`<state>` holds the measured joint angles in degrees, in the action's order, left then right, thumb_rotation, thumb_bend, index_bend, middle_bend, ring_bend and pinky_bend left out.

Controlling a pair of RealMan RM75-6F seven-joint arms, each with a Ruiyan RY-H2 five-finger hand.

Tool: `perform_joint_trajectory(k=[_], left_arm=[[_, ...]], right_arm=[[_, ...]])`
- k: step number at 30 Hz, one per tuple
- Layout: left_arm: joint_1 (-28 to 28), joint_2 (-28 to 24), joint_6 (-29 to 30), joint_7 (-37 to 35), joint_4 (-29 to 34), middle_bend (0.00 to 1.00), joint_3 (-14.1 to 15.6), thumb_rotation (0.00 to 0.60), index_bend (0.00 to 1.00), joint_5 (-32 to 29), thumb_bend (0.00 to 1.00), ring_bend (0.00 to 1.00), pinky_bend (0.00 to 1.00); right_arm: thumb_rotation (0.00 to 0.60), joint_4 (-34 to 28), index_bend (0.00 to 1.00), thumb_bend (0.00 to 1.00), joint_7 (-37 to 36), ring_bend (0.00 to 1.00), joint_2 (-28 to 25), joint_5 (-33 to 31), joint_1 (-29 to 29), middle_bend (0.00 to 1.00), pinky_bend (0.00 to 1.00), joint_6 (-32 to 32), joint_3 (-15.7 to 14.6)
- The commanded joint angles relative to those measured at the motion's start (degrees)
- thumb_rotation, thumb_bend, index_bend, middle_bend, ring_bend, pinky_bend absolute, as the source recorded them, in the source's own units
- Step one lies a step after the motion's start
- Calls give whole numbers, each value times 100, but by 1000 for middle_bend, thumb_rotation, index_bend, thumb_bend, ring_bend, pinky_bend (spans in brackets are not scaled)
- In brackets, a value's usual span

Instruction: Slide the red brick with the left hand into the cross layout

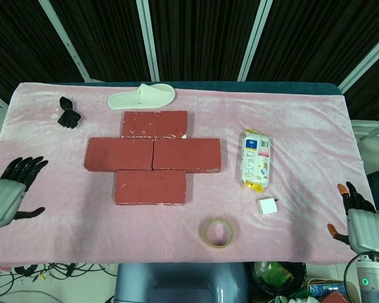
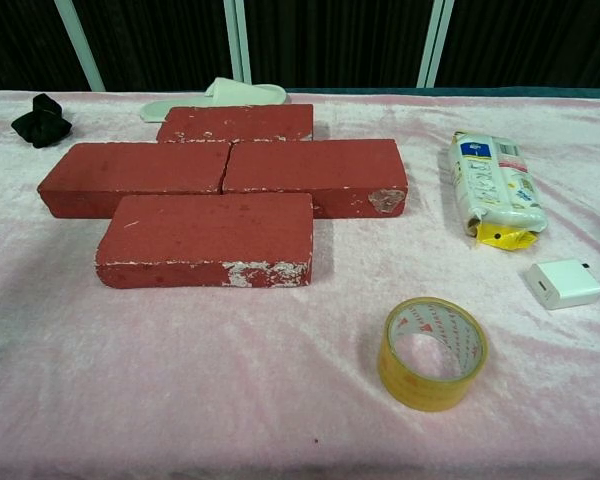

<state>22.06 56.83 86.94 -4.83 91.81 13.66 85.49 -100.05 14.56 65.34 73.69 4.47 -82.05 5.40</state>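
Left hand point(image 1: 6, 194) at 9 o'clock edge of surface point(image 1: 290, 126), fingers spread, empty. Red brick point(image 1: 119, 154) touches its neighbours. Right hand point(image 1: 361, 226) open, empty.

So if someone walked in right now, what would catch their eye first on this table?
Four red bricks laid together in a cross shape at the middle of the pink cloth. Next, the yellow tape roll near the front edge and the white slipper behind the bricks. Both hands, left hand and right hand, sit off at the table's sides, holding nothing.
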Motion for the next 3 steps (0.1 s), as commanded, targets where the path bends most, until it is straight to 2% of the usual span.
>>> perform_joint_trajectory(k=[1, 3], left_arm=[[-526, 284, 465, -253, -468, 41, 118, 600, 7, 236, 0, 0, 0], [-644, 371, 490, -370, -628, 41, 88, 600, 7, 239, 0, 0, 0]], right_arm=[[600, -5, 75, 155, -14, 124, -2, 6, -1, 7, 200, 2, 0], [600, -13, 75, 155, -18, 124, -2, 20, -1, 7, 200, 5, -8]])
